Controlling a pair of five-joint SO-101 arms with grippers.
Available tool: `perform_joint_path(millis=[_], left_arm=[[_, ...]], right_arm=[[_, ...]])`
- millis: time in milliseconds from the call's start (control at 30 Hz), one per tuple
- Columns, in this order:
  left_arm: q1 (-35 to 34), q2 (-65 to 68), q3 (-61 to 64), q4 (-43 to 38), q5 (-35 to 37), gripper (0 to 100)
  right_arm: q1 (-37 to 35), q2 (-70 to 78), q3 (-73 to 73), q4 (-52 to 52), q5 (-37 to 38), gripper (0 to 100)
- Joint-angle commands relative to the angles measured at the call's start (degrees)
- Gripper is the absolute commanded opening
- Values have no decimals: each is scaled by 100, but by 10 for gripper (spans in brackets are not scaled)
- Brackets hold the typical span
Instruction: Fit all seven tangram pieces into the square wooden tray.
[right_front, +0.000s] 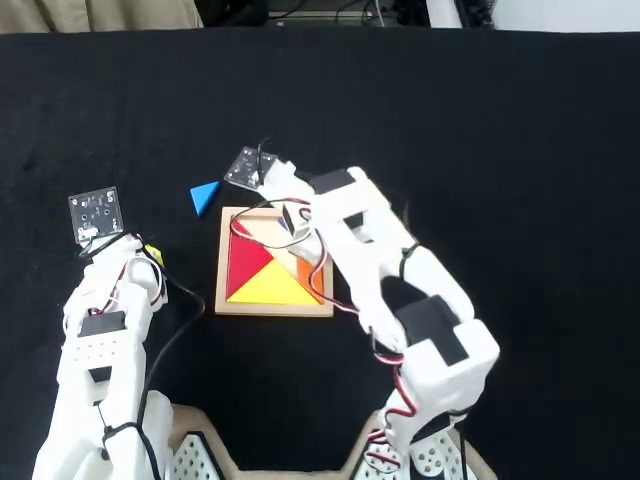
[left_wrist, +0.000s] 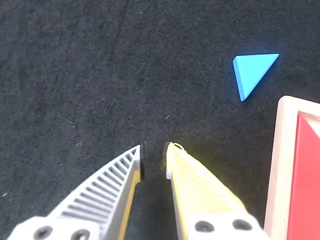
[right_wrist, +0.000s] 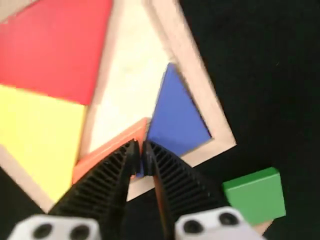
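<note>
The left gripper (left_wrist: 152, 150) hangs slightly parted and holds nothing. A light blue triangle (right_front: 204, 196) lies at ten o'clock from the tray (right_front: 270, 310), which holds a red triangle (right_front: 245, 262), a yellow triangle (right_front: 272, 288) and an orange piece (right_front: 310, 272). The right wrist view adds a dark blue triangle (right_wrist: 175, 117) in a tray corner, beside the shut right gripper (right_wrist: 140, 149), and a green square (right_wrist: 255, 195) just outside.

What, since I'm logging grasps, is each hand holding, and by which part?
The left hand holds nothing. The right hand holds nothing either; it is shut beside one corner of the blue triangle, in the wooden tray.
</note>
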Motion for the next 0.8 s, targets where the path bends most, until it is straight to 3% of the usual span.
perform_joint_path(millis=[0,300,500,767], left_arm=[[66,-114,-48,-114,18,98],[66,-114,-48,-114,18,98],[66,-114,-48,-114,18,98],[66,-114,-48,-114,18,98]], right_arm=[[132,-462,-4,-132,9,11],[-545,-453,66,-185,-273,11],[-290,92,-22,-281,-255,11],[-9,-365,22,79,-246,11]])
